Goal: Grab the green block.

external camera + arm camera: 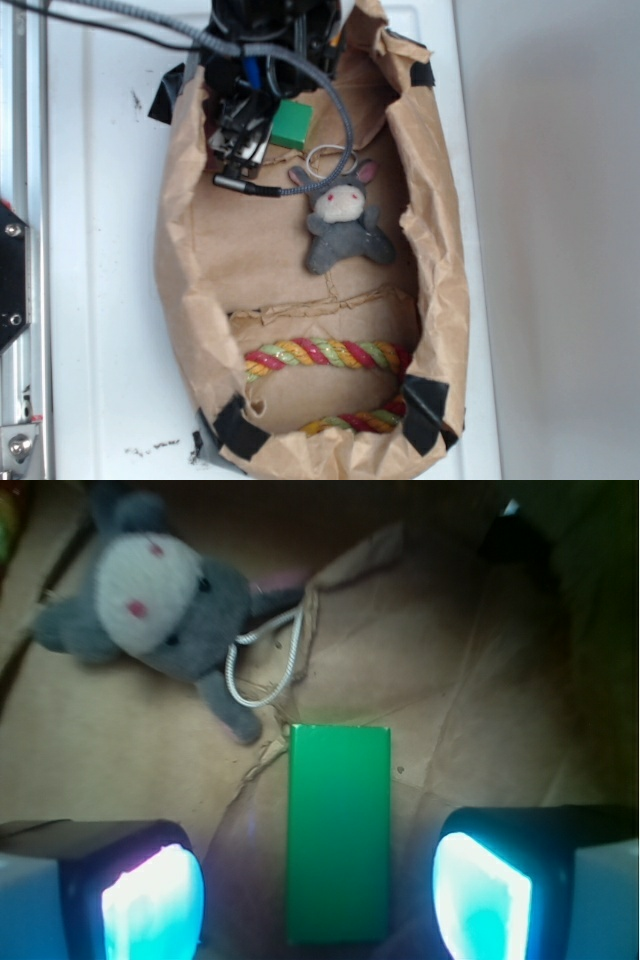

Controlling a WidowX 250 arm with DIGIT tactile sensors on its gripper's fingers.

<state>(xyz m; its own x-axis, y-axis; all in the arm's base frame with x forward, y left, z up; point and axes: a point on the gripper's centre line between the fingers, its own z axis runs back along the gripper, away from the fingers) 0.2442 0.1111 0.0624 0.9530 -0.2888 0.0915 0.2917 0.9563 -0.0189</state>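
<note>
Though the gripper stands wide open around the small flat bright-green rectangular block, empty, closing and lifting remain.

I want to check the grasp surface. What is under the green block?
The green block lies on creased brown paper lining the container, between the open gripper fingers. The paper directly below it is covered, so anything there cannot be seen.
</note>
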